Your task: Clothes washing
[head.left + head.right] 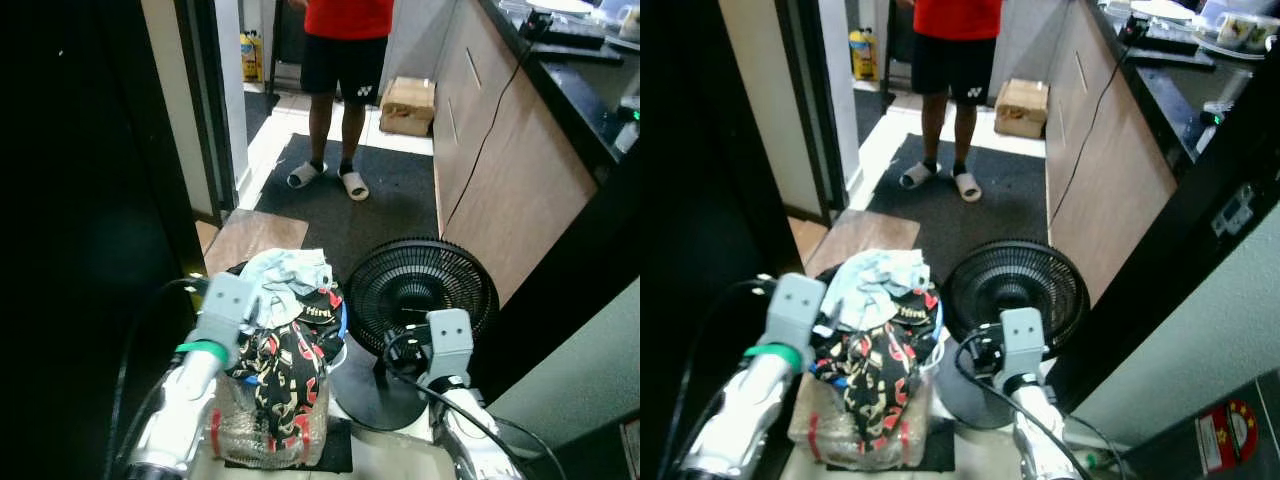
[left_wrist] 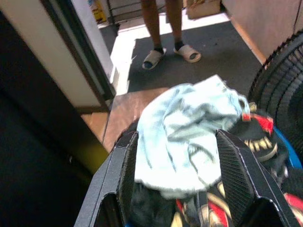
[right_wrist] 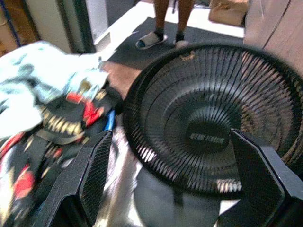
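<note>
A: You're looking at the laundry pile [image 1: 285, 330] sitting heaped in a basket on a bubble-wrapped box, right in front of the robot. A pale blue garment [image 1: 290, 275] is riding on top, and a black, red and yellow printed piece [image 1: 280, 375] is spilling down the front.

B: Orientation?

A: The heap is standing taller than wide, so I'm calling its long axis roughly vertical; the loose printed end is hanging toward the robot. No clear pointing direction beyond that.

B: Grippers?

A: You're seeing the left gripper [image 2: 177, 156] hanging over the pile with its fingers [image 2: 236, 165] spread and nothing between them. The right gripper [image 3: 170, 175] is also spread wide and empty, facing the black fan [image 1: 420, 295].

B: Risks?

A: The fan is standing just beside the basket, so you're risking the right arm clipping its grille or snagging the cable [image 1: 410, 375] looping by its wrist. The top garment is lying loose, so a shallow pinch is likely lifting only that one and dragging others over the rim. A person [image 1: 345, 60] is standing on the dark mat [image 1: 400, 190] ahead, so you're watching the walking path too.
</note>
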You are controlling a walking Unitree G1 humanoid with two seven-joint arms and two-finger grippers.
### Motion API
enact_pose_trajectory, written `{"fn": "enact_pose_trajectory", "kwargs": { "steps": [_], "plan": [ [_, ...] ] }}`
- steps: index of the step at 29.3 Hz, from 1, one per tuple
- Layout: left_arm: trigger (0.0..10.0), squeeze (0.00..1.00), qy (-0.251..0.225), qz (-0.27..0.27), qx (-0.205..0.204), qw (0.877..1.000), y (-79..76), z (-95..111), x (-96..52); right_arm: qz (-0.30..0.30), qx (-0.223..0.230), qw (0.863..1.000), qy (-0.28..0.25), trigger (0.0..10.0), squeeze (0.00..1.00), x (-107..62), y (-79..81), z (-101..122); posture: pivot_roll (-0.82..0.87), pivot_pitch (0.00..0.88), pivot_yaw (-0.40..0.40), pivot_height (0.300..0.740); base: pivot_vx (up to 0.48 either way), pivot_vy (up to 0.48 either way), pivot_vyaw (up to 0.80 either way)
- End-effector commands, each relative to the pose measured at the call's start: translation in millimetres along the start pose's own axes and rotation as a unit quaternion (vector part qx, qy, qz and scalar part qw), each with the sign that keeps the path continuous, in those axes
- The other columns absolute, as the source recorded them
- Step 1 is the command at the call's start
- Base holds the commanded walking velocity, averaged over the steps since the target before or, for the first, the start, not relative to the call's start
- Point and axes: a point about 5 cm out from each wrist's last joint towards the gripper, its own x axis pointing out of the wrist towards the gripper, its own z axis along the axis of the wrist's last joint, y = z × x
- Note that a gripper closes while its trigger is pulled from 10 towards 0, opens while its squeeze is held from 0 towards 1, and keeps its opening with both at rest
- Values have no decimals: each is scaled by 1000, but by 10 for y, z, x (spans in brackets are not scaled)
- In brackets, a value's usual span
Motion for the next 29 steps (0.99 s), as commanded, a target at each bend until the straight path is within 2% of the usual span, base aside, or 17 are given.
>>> {"fn": "enact_pose_trajectory", "kwargs": {
  "steps": [1, 22, 29],
  "plan": [
    [10000, 0, 10, 13, 8, 1000, 79, -46, -7, 3, 5, 1000, 6, 10000, 0, -11, 40, -35, 59, 6, -12, 740, 330, 0, 0],
    [10000, 0, 9, 19, 3, 1000, 76, -45, -7, 11, 3, 1000, 7, 10000, 0, -20, 62, -44, 60, 16, -13, 740, 16, 0, 0],
    [10000, 0, 20, 6, -6, 1000, 10, -100, -17, 38, -20, 999, -4, 10000, 0, -8, 111, 3, 54, 39, -12, 740, 0, 0, 0]
  ]
}}
